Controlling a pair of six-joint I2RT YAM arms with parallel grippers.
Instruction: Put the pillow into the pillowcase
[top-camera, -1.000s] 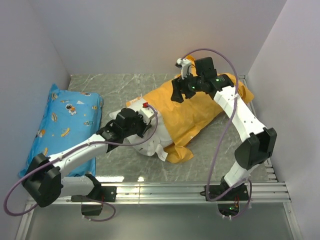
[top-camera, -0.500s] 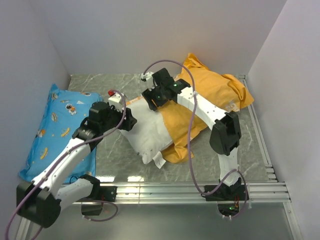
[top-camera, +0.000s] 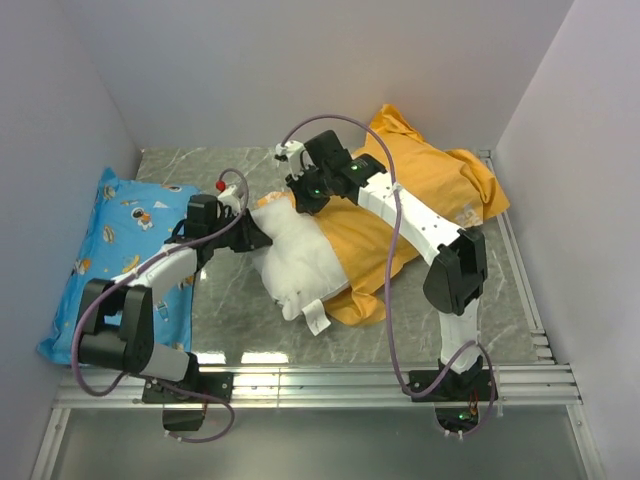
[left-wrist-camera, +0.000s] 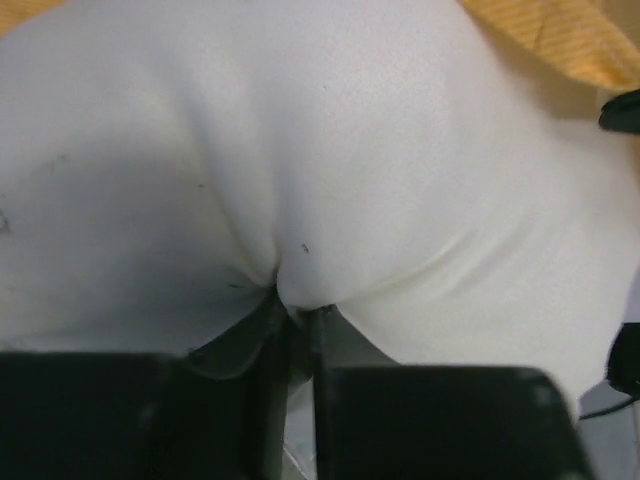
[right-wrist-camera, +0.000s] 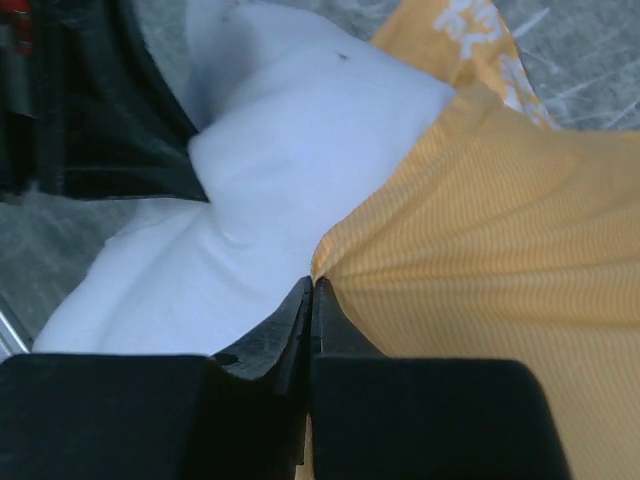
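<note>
The white pillow (top-camera: 300, 262) lies mid-table, its right half inside the orange pillowcase (top-camera: 430, 185) and its small tag (top-camera: 316, 321) sticking out at the near end. My left gripper (top-camera: 262, 240) is at the pillow's left end. In the left wrist view the left gripper (left-wrist-camera: 297, 305) is shut on a pinch of the white pillow (left-wrist-camera: 320, 150). My right gripper (top-camera: 296, 200) sits at the far side of the case's mouth. In the right wrist view it (right-wrist-camera: 313, 285) is shut on the pillowcase (right-wrist-camera: 480, 230) rim, right beside the pillow (right-wrist-camera: 270, 170).
A blue cartoon-print pillow (top-camera: 120, 250) lies along the left wall, under my left arm. The pillowcase's far end bunches up against the back wall and right corner. A metal rail (top-camera: 330, 380) runs along the near table edge.
Both grippers have shut: the left one on the pillow's left end, the right one on the pillowcase rim. The left arm has dropped lower and folded in toward the pillow.
</note>
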